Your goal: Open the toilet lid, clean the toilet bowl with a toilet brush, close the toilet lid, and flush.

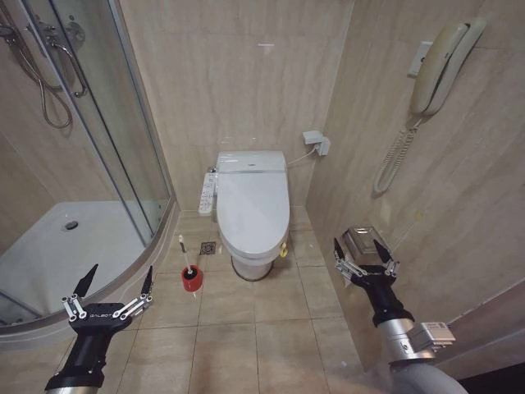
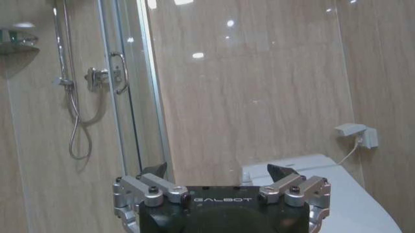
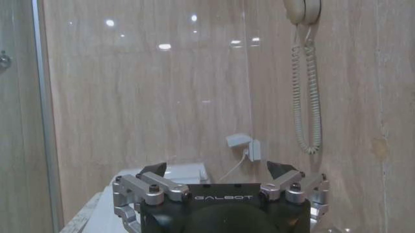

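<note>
The white toilet stands against the back wall with the toilet lid (image 1: 253,201) down, so the inside of the toilet bowl is hidden. To its left on the floor, the toilet brush (image 1: 183,249) stands with its thin white handle upright in a small red holder (image 1: 190,279). My left gripper (image 1: 121,275) is open, low at the front left, just short of the brush. My right gripper (image 1: 358,246) is open at the front right, near the side wall. The left wrist view shows the left gripper (image 2: 220,171) open with the toilet lid (image 2: 363,204) beyond it. In the right wrist view the right gripper (image 3: 217,169) is open.
A glass shower enclosure (image 1: 123,123) with a white tray (image 1: 74,238) fills the left side. On the right wall hang a phone (image 1: 439,70) and a metal paper holder (image 1: 365,238). A control panel (image 1: 207,191) sits beside the toilet and a floor drain (image 1: 207,247) lies near the brush.
</note>
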### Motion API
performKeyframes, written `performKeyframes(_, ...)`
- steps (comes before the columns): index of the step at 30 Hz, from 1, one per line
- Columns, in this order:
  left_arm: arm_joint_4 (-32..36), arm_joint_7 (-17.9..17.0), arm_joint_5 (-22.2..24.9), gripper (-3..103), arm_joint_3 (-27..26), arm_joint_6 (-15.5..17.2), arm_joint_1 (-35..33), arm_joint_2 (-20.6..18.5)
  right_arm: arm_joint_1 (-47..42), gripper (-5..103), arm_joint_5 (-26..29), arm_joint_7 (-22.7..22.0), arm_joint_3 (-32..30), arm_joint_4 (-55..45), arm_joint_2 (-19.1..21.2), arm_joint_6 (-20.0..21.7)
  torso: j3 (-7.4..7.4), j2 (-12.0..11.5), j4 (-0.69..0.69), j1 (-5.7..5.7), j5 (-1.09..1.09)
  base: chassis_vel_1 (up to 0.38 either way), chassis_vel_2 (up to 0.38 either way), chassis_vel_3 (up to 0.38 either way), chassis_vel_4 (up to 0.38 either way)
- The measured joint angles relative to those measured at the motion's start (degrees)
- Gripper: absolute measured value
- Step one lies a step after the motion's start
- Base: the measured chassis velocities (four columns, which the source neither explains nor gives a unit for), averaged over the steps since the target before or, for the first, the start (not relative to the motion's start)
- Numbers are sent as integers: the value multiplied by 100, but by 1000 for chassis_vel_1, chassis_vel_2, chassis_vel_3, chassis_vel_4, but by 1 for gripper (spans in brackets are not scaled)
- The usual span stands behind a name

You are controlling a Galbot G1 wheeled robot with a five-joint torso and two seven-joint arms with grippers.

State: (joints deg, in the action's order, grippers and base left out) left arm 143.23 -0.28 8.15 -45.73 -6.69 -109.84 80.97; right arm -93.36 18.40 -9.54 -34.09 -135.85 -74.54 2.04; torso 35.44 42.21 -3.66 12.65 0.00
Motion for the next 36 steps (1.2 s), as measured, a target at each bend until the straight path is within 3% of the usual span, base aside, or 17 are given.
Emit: performKeyframes(36, 0, 0, 0, 100, 0, 0, 0, 0, 88, 100, 9, 56, 115, 147, -15, 86, 0, 0, 1, 0, 0, -32, 34, 32, -34)
